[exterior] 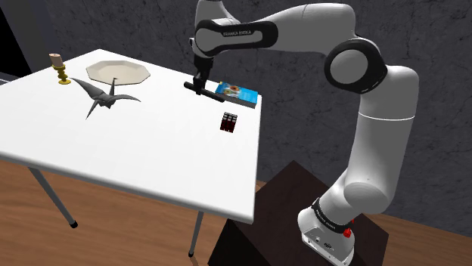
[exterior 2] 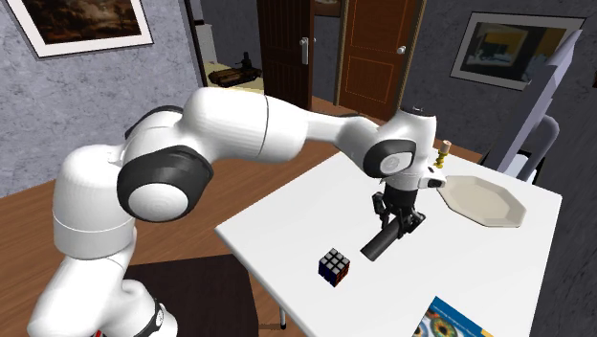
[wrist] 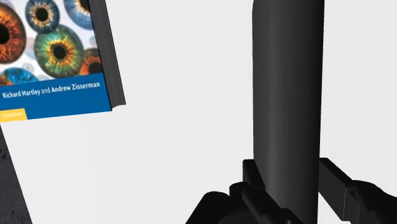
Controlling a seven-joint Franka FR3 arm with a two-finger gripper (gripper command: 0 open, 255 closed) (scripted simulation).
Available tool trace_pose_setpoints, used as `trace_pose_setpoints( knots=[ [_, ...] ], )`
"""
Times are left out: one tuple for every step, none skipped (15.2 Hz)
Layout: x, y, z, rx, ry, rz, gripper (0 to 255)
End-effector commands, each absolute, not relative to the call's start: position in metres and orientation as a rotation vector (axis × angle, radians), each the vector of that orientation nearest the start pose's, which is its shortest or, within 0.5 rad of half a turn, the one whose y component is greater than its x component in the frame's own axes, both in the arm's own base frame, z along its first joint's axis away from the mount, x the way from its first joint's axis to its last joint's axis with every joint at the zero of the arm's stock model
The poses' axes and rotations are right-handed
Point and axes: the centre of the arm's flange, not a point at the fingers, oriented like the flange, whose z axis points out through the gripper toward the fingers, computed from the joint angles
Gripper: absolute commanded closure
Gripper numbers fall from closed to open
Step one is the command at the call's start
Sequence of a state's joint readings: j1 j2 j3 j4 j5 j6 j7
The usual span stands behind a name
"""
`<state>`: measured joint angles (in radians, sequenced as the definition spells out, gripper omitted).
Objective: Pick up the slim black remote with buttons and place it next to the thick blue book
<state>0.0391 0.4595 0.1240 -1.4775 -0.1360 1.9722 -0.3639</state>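
Shoulder view: remote (exterior: 198, 89) gripped just left of book (exterior: 237, 93)

Far left on the white table (exterior: 151, 143): candlestick (exterior: 59, 69), then grey bird figure (exterior: 106, 97), pale plate (exterior: 118, 72) behind it. Right of those, gripper (exterior: 200, 83) with fingers (wrist: 335, 181) narrowed onto the black remote, clasping it over the table's far right part. Nearer, a colour-puzzle cube (exterior: 229, 122). Just right of the remote, the blue book by the table's right edge.

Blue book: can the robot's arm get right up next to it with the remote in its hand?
Probably yes. The gripper is shut on the remote close to the blue book, with bare white table between them. The cube stands apart, out of the way.
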Motion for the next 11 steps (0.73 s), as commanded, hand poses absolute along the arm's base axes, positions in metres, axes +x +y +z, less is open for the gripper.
trace_pose_setpoints(
  knots=[
    [0.694, 0.084, 0.411, -3.089, -0.897, -0.052, 255],
    [0.694, 0.084, 0.405, -3.089, -0.897, -0.052, 255],
    [0.694, 0.084, 0.400, -3.089, -0.897, -0.052, 255],
    [0.694, 0.084, 0.395, -3.089, -0.897, -0.052, 255],
    [0.694, 0.084, 0.389, -3.089, -0.897, -0.052, 255],
    [0.694, 0.084, 0.384, -3.089, -0.897, -0.052, 255],
    [0.694, 0.084, 0.379, -3.089, -0.897, -0.052, 255],
    [0.694, 0.084, 0.374, -3.089, -0.897, -0.052, 255],
    [0.694, 0.084, 0.368, -3.089, -0.897, -0.052, 255],
    [0.694, 0.084, 0.363, -3.089, -0.897, -0.052, 255],
    [0.694, 0.084, 0.358, -3.089, -0.897, -0.052, 255]
  ],
)
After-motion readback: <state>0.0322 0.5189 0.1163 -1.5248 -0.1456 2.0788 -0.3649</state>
